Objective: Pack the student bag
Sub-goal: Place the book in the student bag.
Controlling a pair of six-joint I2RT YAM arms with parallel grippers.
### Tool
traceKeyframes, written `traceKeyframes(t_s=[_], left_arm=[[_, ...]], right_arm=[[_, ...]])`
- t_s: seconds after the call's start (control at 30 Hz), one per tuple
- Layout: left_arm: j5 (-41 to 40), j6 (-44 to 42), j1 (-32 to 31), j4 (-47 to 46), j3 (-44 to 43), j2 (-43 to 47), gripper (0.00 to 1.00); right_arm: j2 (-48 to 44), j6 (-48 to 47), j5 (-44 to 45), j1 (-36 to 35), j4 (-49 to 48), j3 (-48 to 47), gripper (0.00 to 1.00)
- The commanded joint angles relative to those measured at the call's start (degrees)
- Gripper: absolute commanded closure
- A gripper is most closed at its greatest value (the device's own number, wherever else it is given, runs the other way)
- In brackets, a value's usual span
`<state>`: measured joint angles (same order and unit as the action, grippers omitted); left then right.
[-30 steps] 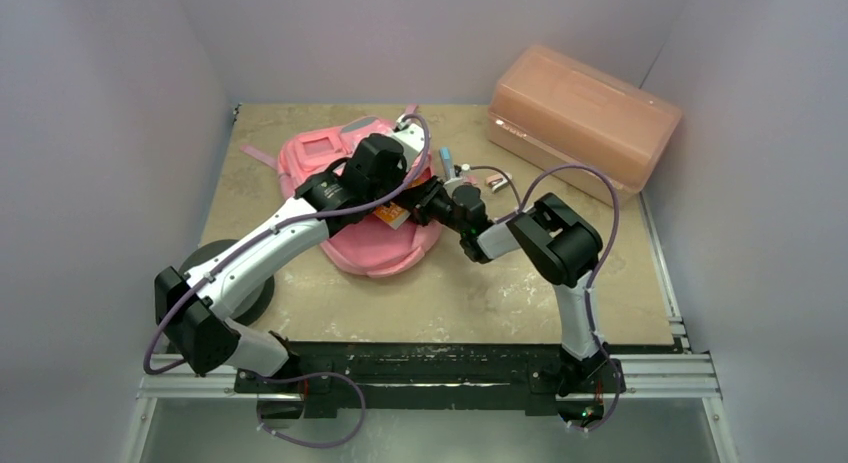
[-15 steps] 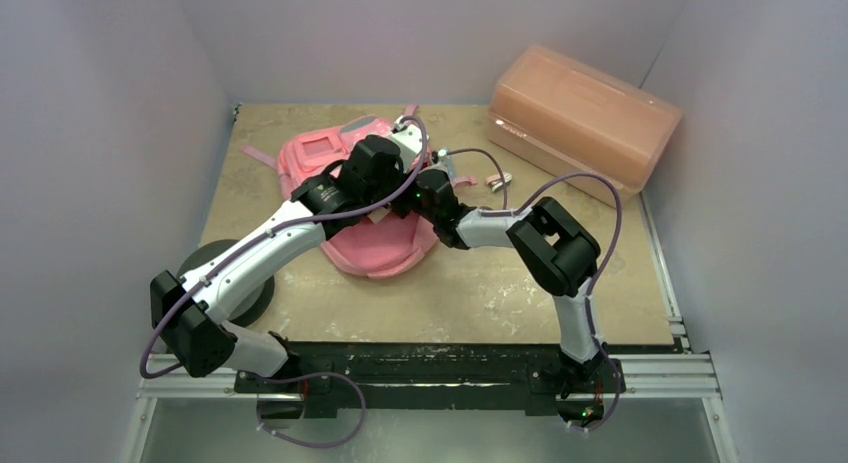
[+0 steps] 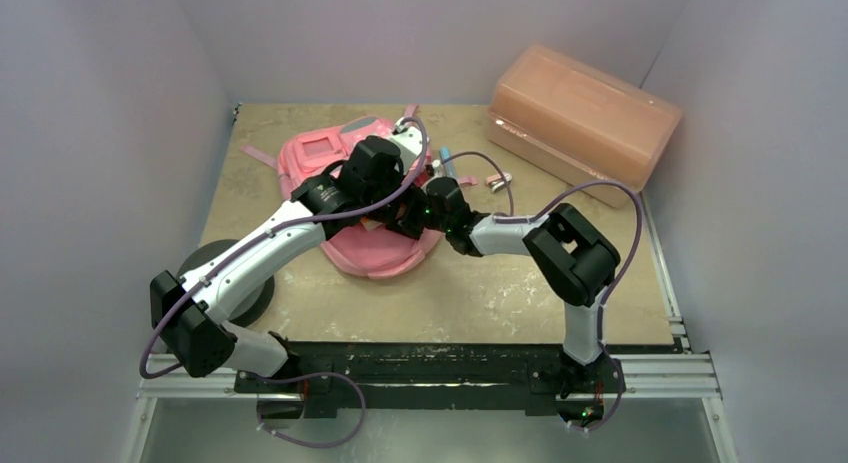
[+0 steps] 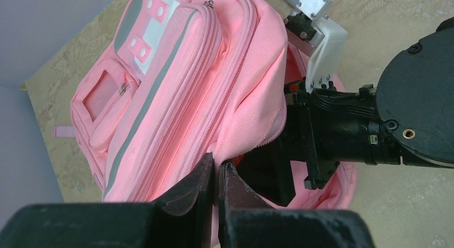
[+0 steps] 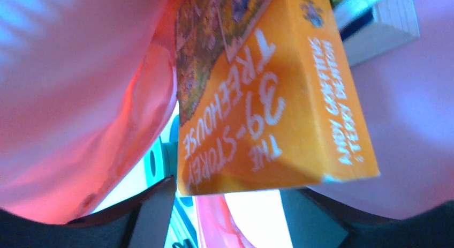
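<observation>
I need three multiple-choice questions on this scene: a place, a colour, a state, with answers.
1. Where is the plastic box? A. far right corner of the table B. near left corner C. middle of the near edge
2. What colour is the book cover? A. green B. orange C. black
3. How is the left gripper? A. wide open B. shut on the student bag fabric C. shut on nothing
Answers: 1 A, the top view shows it far right. 2 B, the right wrist view shows orange. 3 B, it pinches the opening's edge.
</observation>
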<state>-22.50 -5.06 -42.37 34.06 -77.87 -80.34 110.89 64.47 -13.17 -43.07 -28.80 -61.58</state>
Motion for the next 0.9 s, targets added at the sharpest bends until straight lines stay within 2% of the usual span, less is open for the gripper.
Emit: traceKeyframes(t_s=[0.0, 0.07, 0.17, 0.23, 0.3, 0.37, 0.43, 0.57, 0.67, 0.77, 0.87], left_arm=[[1.23, 1.36, -0.08, -3.98, -1.44, 2.00, 1.00], [1.32, 1.45, -0.24, -3.80, -1.49, 1.79, 1.00], [1.30, 1.54, -0.48, -3.53, -1.64, 1.89, 1.00], [0.94, 1.42, -0.74, -3.65, -1.31, 1.94, 1.00], [0.37, 1.10, -0.85, -3.72, -1.20, 1.78, 1.00], [-0.20, 0.89, -1.03, -3.61, -1.21, 1.59, 1.00], [-0.49, 0.78, -0.96, -3.57, -1.18, 1.67, 1.00], [-2.45, 0.22, -0.99, -3.59, -1.00, 2.00, 1.00], [-3.20, 0.24, -0.98, -3.79, -0.75, 2.33, 1.00], [-3.64, 0.31, -0.98, -4.01, -0.62, 2.35, 1.00], [-3.93, 0.40, -0.96, -3.88, -0.72, 2.37, 1.00]], right_arm=[[-0.36, 2.16, -4.23, -0.16, -9.15, 2.86, 0.36], [1.58, 4.34, -4.87, -0.16, -12.57, 2.05, 0.53], [4.93, 8.18, -5.00, -0.29, -18.78, -0.31, 0.67], [6.78, 10.54, -3.35, -0.35, -21.70, -1.63, 0.80], [8.30, 12.67, -0.02, -0.47, -24.35, -2.85, 0.88], [10.31, 14.25, 2.77, -0.44, -26.90, -4.85, 0.91], [12.00, 14.30, 4.65, -0.59, -27.69, -7.09, 0.90], [13.94, 13.61, 5.31, -0.52, -28.62, -8.92, 0.69], [13.01, 10.85, 3.82, -0.48, -27.69, -7.84, 0.59], [10.06, 6.99, -0.68, -0.34, -25.41, -3.70, 0.53], [3.09, -0.47, -4.01, 0.10, -22.44, 5.40, 0.44]])
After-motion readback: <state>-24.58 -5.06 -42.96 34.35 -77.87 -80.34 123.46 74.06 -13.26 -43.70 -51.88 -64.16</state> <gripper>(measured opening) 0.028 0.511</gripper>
